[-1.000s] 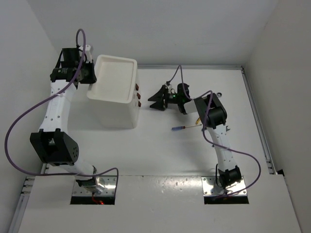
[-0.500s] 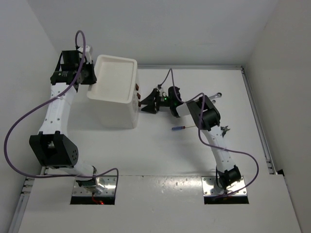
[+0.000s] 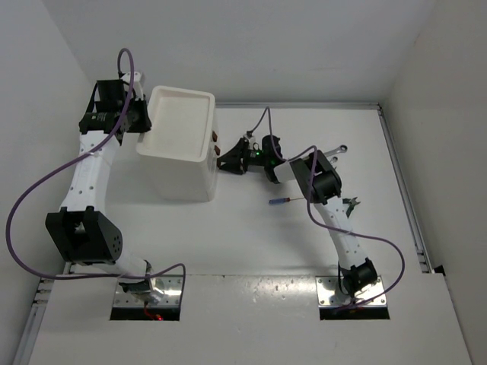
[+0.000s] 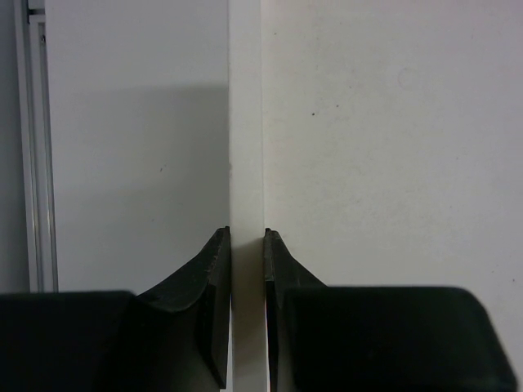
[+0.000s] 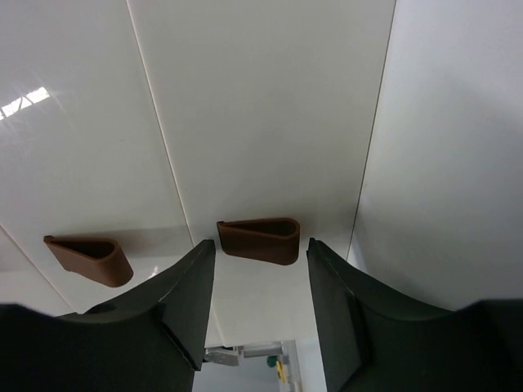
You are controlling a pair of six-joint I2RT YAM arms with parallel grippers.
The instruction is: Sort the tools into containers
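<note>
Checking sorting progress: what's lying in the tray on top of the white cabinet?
No tools show in the tray; it looks bare. The left gripper pinches its rim. Whatever is inside the drawers below is hidden by their fronts.

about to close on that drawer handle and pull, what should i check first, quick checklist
1. Right gripper open wide enough: ok.
2. Drawer handle centred between its jaws: ok in the right wrist view.
3. Grip on the handle made: not ok, the jaws stand open on either side.
4. Left gripper shut on the cabinet rim to steady it: ok.
5. Screwdriver clear of the drawer's path: cannot tell.
</note>
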